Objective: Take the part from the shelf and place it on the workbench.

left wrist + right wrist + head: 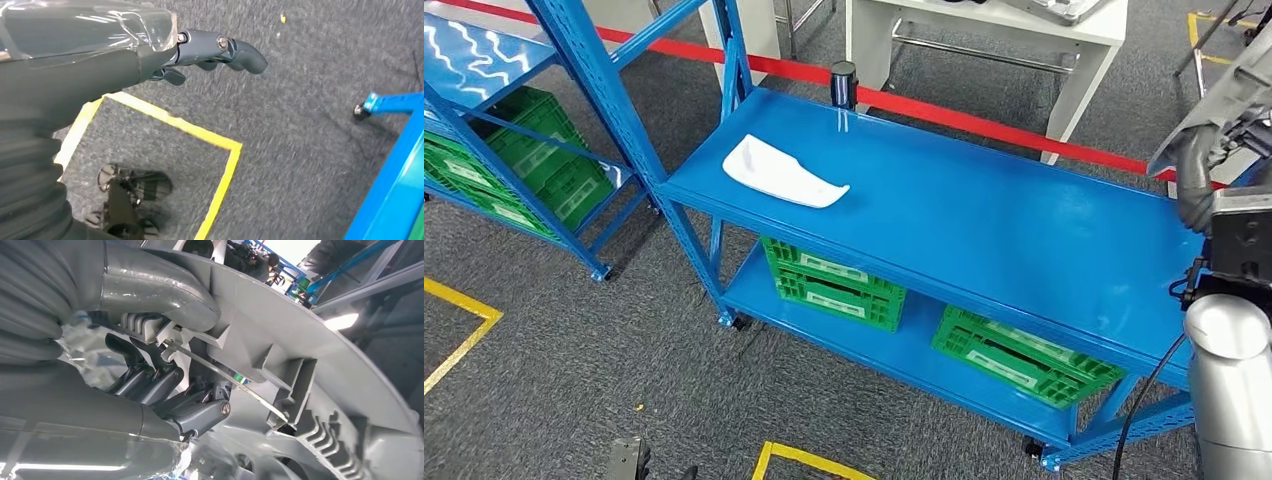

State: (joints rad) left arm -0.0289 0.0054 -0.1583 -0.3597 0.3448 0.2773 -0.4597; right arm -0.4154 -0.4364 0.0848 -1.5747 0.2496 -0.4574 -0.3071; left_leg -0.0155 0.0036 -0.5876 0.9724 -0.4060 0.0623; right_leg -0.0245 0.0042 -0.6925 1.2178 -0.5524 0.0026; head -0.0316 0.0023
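My right hand [165,385] grips a large grey moulded part [310,355], thumb over its rim and fingers under its ribbed inner side. In the head view that grey part [1214,100] is raised at the far right, beyond the right end of the blue workbench [984,220], with the right hand [1209,165] under it. A white curved part [779,172] lies flat on the bench top near its left end. My left hand [210,52] hangs over the grey carpet, fingers loosely bent, with nothing in it.
Green crates [834,285] [1024,355] sit on the bench's lower deck. A blue shelf rack [594,80] with more green crates [534,160] stands at the left. A black cylinder [844,85] stands at the bench's far edge. Behind are a red barrier belt [984,125] and a white table [984,30].
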